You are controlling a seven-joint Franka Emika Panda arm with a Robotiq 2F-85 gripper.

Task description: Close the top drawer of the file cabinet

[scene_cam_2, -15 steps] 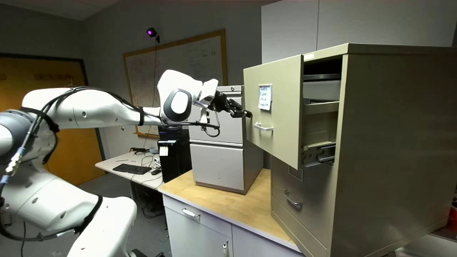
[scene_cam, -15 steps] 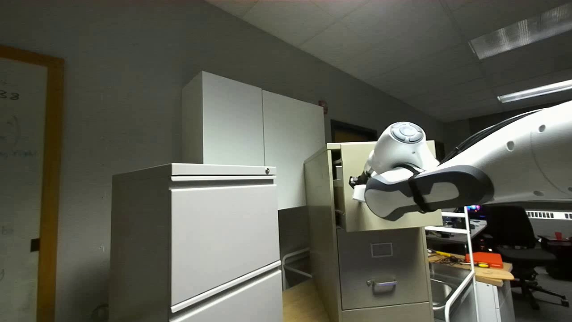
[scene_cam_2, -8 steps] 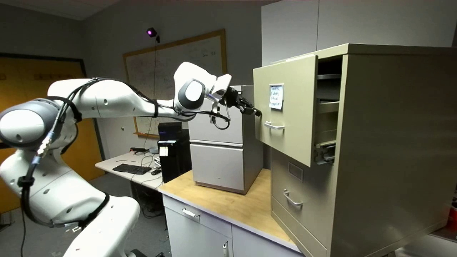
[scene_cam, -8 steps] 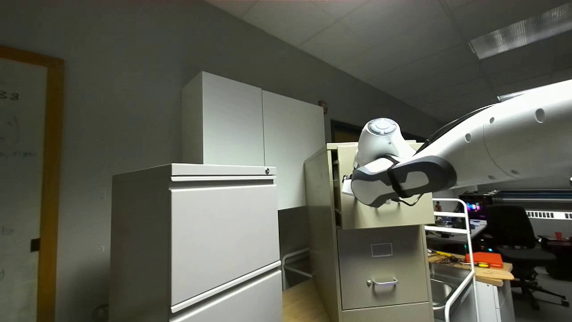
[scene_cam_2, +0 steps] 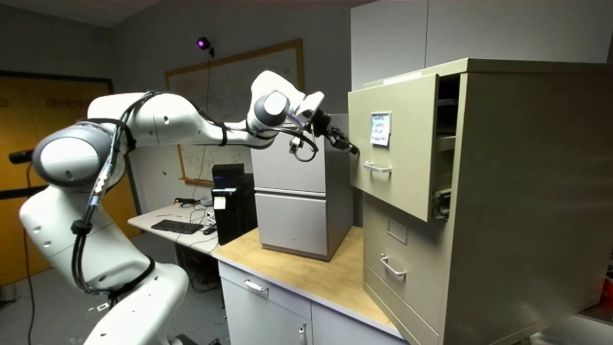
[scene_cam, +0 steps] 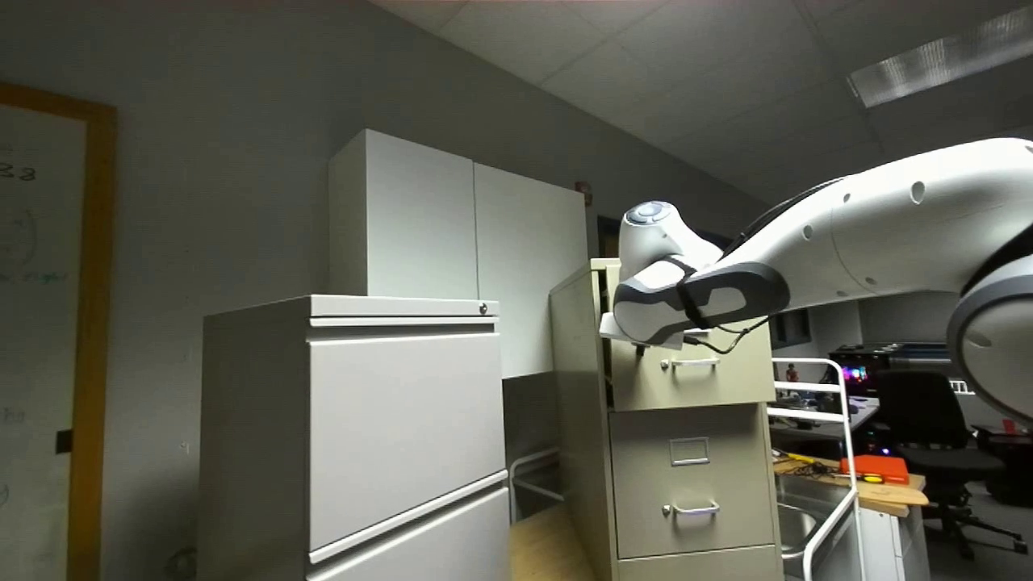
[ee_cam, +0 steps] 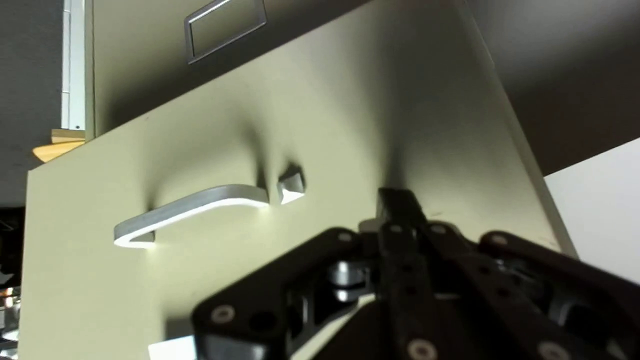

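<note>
The beige file cabinet (scene_cam_2: 527, 191) also shows in an exterior view (scene_cam: 579, 420). Its top drawer (scene_cam_2: 407, 179) is partly out, with a narrow dark gap behind its flat front. The drawer front shows in an exterior view (scene_cam: 714, 387) and in the wrist view (ee_cam: 320, 140), with a metal handle (ee_cam: 192, 210) and a lock knob beside it. My gripper (scene_cam_2: 354, 150) is shut with nothing between its fingers. Its fingertips (ee_cam: 397, 200) are at the drawer front, near its side edge, and appear to touch it. In an exterior view the arm hides most of the gripper.
A grey cabinet (scene_cam_2: 291, 223) stands on the wooden counter (scene_cam_2: 287, 263) beside the file cabinet. A white two-door cupboard (scene_cam: 420, 222) is behind. The lower drawer (scene_cam: 690, 476) is shut. A white cart rail (scene_cam: 843, 420) stands by the file cabinet.
The top drawer has slid inward, and the gap behind its front has narrowed. My gripper has moved with it toward the cabinet, still shut. The arm has stretched further forward.
</note>
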